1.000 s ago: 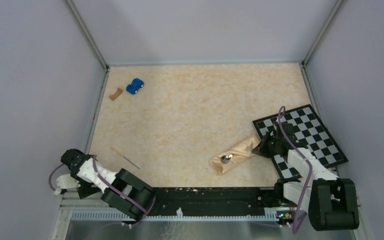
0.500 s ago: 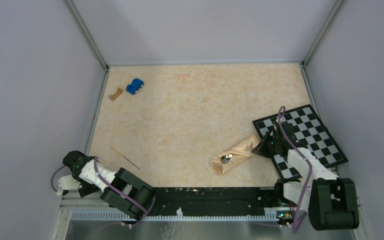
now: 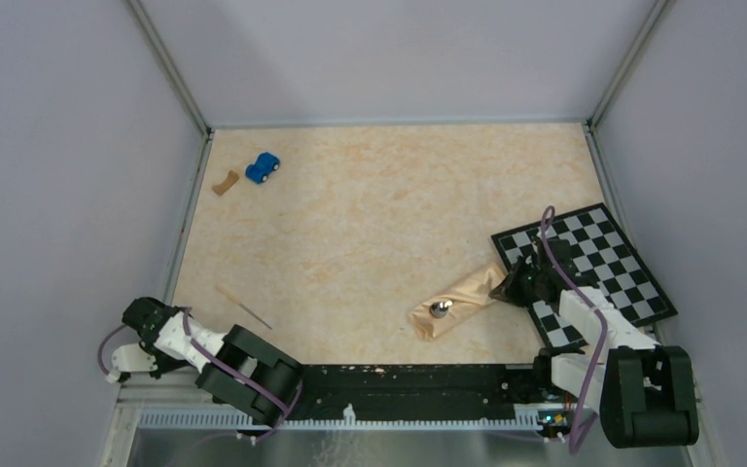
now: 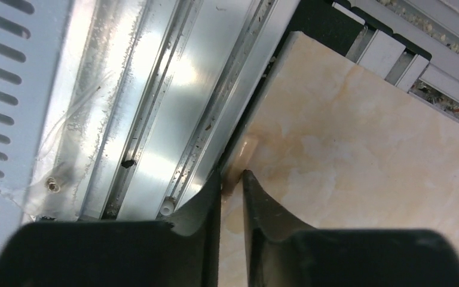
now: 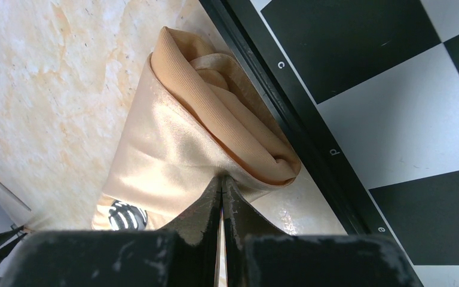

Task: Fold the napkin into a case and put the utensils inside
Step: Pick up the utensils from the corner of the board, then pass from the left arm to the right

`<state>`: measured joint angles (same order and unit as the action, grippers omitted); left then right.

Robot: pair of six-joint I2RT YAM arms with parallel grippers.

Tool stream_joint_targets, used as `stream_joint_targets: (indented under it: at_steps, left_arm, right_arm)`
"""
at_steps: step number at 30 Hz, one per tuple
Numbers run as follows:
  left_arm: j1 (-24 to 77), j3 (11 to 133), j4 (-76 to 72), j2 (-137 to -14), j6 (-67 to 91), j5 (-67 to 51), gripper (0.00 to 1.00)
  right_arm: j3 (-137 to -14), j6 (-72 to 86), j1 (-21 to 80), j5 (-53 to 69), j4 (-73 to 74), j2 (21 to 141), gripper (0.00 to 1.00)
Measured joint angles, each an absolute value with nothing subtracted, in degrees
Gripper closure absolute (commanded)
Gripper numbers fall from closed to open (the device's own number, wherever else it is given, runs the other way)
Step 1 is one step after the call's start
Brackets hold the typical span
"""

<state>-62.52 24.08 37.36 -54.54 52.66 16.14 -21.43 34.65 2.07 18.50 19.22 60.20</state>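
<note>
Top external view: tan case (image 3: 457, 297) pinched by the right hand (image 3: 517, 285) beside the checkerboard (image 3: 598, 258)

A pale marbled surface (image 3: 370, 214) is seen from above, closed in by grey walls. The napkin is folded into a narrow oblong case and lies slanted on the right half of the surface. Its far right end touches the near left edge of the black-and-white checkerboard. A shiny rounded utensil (image 3: 439, 309) shows at the case's near left end. A thin straight utensil (image 3: 245, 307) lies alone on the surface, well apart from the case and close to the left arm. A small blue toy car (image 3: 263, 167) and a brown curved scrap (image 3: 224, 182) sit side by side near the far left corner.

In the right wrist view, the right hand's fingers (image 5: 239, 215) are pressed together on the hem of the case, where the satin fabric is gathered to a point. Layered folds are stacked against the checkerboard's black border.

In the left wrist view, the left hand (image 4: 231, 176) is held low over the near left edge of the surface, next to a metal rail (image 4: 155, 107). Its fingers (image 4: 257, 197) are set close together with a narrow gap between them, closing on the tan handle of a thin utensil.
</note>
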Motion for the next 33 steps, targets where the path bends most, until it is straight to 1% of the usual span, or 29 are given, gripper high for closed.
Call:
stream_joint_targets:
  at_steps: [1, 3, 6, 13, 18, 22, 24, 27, 28, 33]
  left_arm:
    - [-62.65, 24.08, 37.08, -54.65, 52.34, 16.69, 0.88]
    - [-62.74, 24.10, 36.77, -54.78, 51.94, 17.50, 0.91]
    - [-62.78, 24.23, 36.60, -54.92, 51.46, 17.56, 1.00]
    - [-62.87, 24.97, 37.36, -55.31, 50.37, 16.75, 1.00]
    - [-61.87, 28.73, 37.06, -55.07, 50.65, 7.84, 1.00]
    - [-59.86, 32.14, 36.97, -54.11, 50.41, 4.05, 1.00]
    - [-57.32, 33.56, 37.04, -54.11, 50.00, 3.60, 1.00]
    - [-50.96, 35.55, 37.34, -53.76, 49.56, 3.62, 1.00]
    - [-48.03, 36.23, 37.43, -53.41, 49.47, 3.66, 1.00]
    - [-31.55, 40.91, 37.71, -53.01, 49.01, 2.35, 1.00]
  right_arm:
    - [-21.43, 34.65, 2.07, 18.50, 19.25, 60.20, 1.00]
    - [-21.43, 34.68, 2.07, 18.50, 19.25, 60.20, 1.00]
    - [-21.43, 34.68, 2.07, 18.48, 19.27, 60.20, 1.00]
    - [-21.47, 34.68, 2.07, 18.31, 19.33, 60.20, 1.00]
    - [-21.47, 34.70, 2.07, 18.28, 19.33, 60.18, 1.00]
    - [-21.50, 34.68, 2.07, 18.31, 19.35, 60.18, 1.00]
    - [-21.54, 34.65, 2.07, 18.35, 19.40, 60.18, 0.96]
    - [-21.58, 34.61, 2.07, 18.41, 19.53, 60.05, 0.85]
    - [-21.74, 34.57, 2.07, 18.50, 19.79, 59.92, 0.80]
    - [-23.73, 34.50, 2.35, 18.22, 21.43, 58.37, 0.70]
